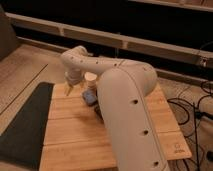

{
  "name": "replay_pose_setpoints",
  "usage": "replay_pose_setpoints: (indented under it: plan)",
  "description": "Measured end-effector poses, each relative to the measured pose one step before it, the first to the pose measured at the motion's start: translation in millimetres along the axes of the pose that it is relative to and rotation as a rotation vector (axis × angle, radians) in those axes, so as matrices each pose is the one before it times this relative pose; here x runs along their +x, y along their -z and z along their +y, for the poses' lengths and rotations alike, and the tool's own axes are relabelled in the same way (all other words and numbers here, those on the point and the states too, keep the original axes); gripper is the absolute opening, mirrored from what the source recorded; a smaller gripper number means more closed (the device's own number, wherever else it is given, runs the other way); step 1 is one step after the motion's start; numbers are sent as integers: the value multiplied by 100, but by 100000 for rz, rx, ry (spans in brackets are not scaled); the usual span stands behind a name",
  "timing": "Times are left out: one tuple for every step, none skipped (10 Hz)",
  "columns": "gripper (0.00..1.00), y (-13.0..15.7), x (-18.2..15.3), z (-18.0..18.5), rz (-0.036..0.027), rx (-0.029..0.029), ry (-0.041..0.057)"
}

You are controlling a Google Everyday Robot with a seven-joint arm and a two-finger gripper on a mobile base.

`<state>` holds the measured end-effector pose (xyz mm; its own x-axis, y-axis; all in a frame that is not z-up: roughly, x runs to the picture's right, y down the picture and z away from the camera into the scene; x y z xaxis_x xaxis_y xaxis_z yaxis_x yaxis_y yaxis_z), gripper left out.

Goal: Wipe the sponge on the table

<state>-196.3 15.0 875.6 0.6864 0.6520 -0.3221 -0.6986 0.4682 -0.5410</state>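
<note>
Bamboo-coloured wooden plank table [75, 132] carries the small blue-grey soft sponge [90, 96] near its far edge, just in front of a tan cylindrical object [91, 78] and close beside the big white arm [125, 110] that crosses the top from the near right. White two-finger gripper [69, 88] hangs pointing down over the table's far left corner, left of the sponge and apart from it, fingers spread with nothing between them. Dark green-grey mat [25, 125] lies along the table's left side.
</note>
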Motion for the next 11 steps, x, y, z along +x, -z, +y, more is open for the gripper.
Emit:
replay_pose_setpoints:
  plan:
    - [65, -1015, -236, 839, 87, -1762, 3780]
    - [65, -692, -58, -108, -84, -441, 2023]
    - [65, -686, -5, -272, 230, -154, 1230]
    - [65, -722, 360, -852, 1095, 714, -92]
    - [65, -391, 298, -587, 996, 478, -597]
    - [65, -547, 343, -615, 1476, 490, -845]
    - [65, -673, 459, -499, 2395, 532, -720]
    - [65, -640, 212, -268, 2666, 978, -46]
    - [65, -514, 23, -156, 2642, 1233, -225]
    - [65, -422, 212, -316, 2813, 1047, -706]
    - [65, -431, 141, -279, 2727, 829, -872]
